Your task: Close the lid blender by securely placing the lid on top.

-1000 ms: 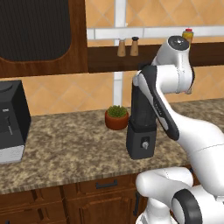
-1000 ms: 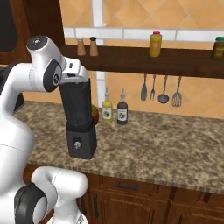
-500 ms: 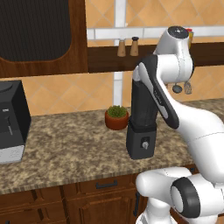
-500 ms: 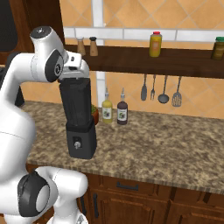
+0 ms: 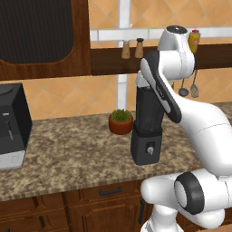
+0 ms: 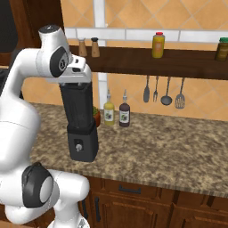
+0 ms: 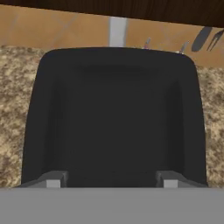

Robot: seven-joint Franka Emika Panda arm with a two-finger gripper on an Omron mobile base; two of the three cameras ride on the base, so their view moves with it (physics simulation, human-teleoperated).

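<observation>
- The blender [image 5: 147, 131] stands centre frame on the speckled table [image 5: 77, 154], beside a small potted plant [image 5: 120, 121].
- Hand view: the pincer [image 7: 109, 181] hovers directly over a black squarish surface — lid or jar top, unclear.
- Its fingers [image 7: 53, 180] sit wide apart, open.

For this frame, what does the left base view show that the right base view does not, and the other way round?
Left base view alone: the coffee machine at the counter's left end, and the whole potted plant behind the blender. Right base view alone: two bottles on the counter, a green-lidded jar on the shelf, and all four hanging utensils. Both share the blender, the shakers, the yellow bottle and the granite counter.
</observation>
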